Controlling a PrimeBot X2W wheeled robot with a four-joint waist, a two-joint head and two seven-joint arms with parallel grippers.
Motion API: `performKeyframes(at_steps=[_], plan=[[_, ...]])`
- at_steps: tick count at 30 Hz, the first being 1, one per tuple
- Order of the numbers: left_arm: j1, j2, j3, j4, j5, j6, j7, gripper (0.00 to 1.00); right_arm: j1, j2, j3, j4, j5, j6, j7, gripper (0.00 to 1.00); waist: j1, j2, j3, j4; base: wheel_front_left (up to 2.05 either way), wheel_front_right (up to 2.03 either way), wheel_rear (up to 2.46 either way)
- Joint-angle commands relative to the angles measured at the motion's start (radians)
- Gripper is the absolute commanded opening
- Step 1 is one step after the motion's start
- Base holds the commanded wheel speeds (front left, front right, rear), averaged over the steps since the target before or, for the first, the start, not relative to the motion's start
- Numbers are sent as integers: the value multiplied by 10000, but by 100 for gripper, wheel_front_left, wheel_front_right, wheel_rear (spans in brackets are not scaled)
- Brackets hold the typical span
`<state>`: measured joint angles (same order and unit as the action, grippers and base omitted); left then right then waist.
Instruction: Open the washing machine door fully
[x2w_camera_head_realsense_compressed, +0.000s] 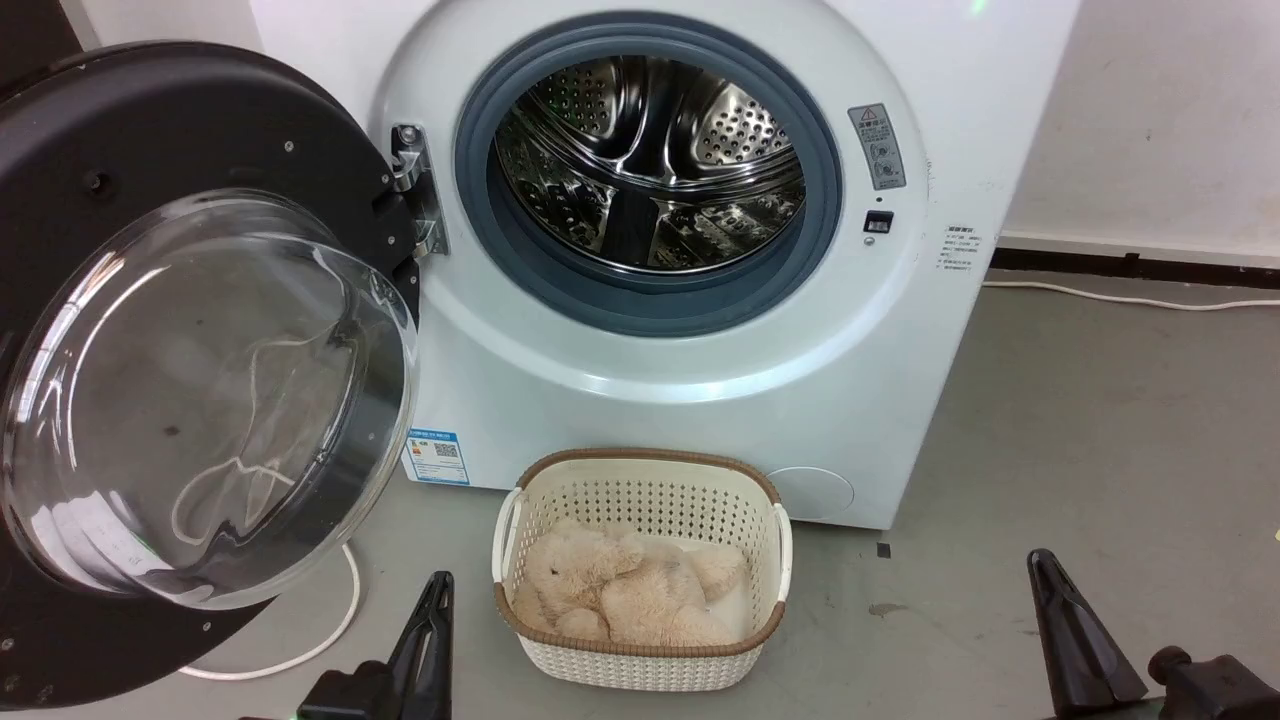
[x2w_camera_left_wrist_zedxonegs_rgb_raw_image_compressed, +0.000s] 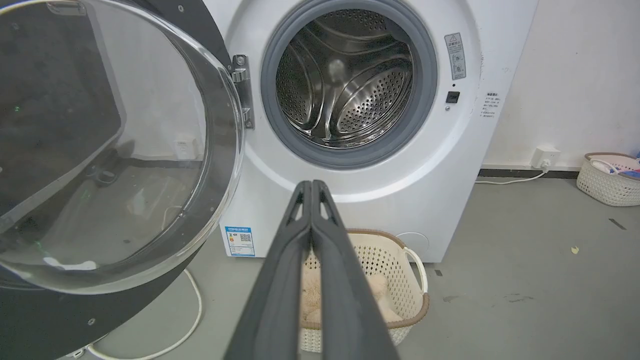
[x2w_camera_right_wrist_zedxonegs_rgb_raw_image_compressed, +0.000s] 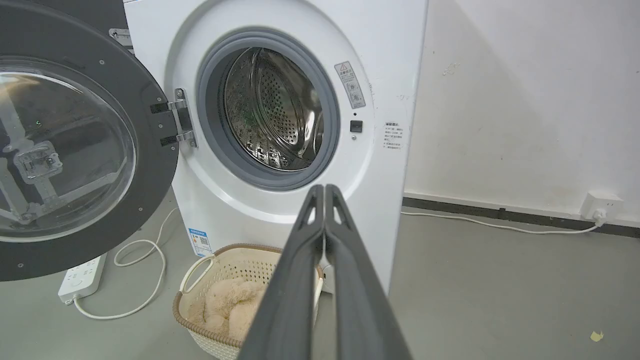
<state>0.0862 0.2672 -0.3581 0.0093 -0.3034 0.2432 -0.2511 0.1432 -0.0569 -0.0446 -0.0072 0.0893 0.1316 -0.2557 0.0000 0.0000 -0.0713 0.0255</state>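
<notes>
The washing machine door (x2w_camera_head_realsense_compressed: 150, 130), a big glossy black disc with a bulging clear glass bowl (x2w_camera_head_realsense_compressed: 210, 400), hangs swung wide to the left on its metal hinge (x2w_camera_head_realsense_compressed: 415, 190). The same door (x2w_camera_left_wrist_zedxonegs_rgb_raw_image_compressed: 100, 140) (x2w_camera_right_wrist_zedxonegs_rgb_raw_image_compressed: 75, 150) fills the left of both wrist views. The steel drum opening (x2w_camera_head_realsense_compressed: 650, 165) with its grey rubber ring is uncovered. My left gripper (x2w_camera_head_realsense_compressed: 437, 582) is low at the bottom left, shut and empty, apart from the door. My right gripper (x2w_camera_head_realsense_compressed: 1040, 556) is low at the bottom right, also shut and empty, its fingers (x2w_camera_right_wrist_zedxonegs_rgb_raw_image_compressed: 324, 189) pressed together.
A cream laundry basket (x2w_camera_head_realsense_compressed: 640, 480) holding a beige plush toy (x2w_camera_head_realsense_compressed: 630, 590) stands on the grey floor before the machine, between my grippers. A white cable (x2w_camera_head_realsense_compressed: 340, 620) loops under the door, and a power strip (x2w_camera_right_wrist_zedxonegs_rgb_raw_image_compressed: 82, 277) lies beneath it. A second basket (x2w_camera_left_wrist_zedxonegs_rgb_raw_image_compressed: 607, 177) sits by the right wall.
</notes>
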Motion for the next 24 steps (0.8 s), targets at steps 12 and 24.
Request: performKeyframes(at_steps=[12,24], plan=[[-103,-253,415,-9,359,-287,273,0,-172,10,53,9,-90,-1,295,0,0,0,74,-26,0,0,0],[-193,-479,788,-19,674,-540,537,0,-320,16,100,16,-185,-2,562,0,0,0,149,-53,0,0,0]])
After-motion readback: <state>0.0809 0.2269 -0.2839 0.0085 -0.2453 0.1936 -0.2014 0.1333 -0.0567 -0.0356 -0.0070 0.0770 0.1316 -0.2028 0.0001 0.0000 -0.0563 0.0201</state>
